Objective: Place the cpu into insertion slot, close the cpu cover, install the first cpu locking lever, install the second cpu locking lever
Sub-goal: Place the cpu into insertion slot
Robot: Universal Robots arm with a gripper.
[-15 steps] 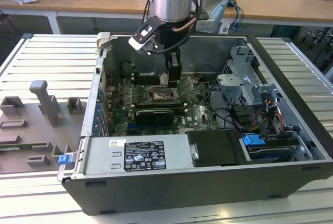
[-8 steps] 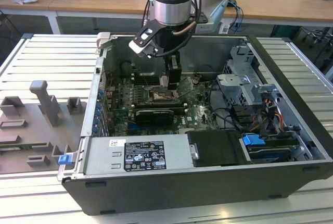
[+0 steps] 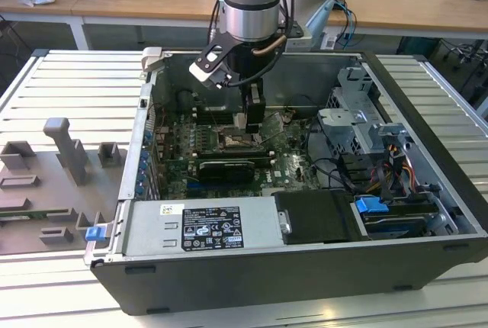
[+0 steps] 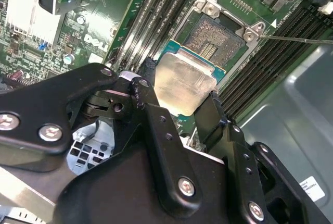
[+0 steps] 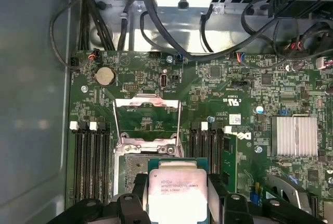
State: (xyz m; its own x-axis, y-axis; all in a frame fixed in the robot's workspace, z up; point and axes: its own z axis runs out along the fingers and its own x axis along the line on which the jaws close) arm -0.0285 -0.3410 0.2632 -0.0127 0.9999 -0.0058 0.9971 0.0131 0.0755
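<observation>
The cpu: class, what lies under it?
The insertion slot lies below the gripped cpu; part of it shows beyond the chip's edge. The rest, directly beneath, is covered.

in the first wrist view the silvery square cpu [image 5: 178,187] hides most of the dark square insertion slot [image 5: 130,169] and runs off the picture's edge.

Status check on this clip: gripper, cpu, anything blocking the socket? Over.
Copy: gripper shut on cpu. Held partly over insertion slot, not seated. cpu cover hinged open, slot contacts bare.
</observation>
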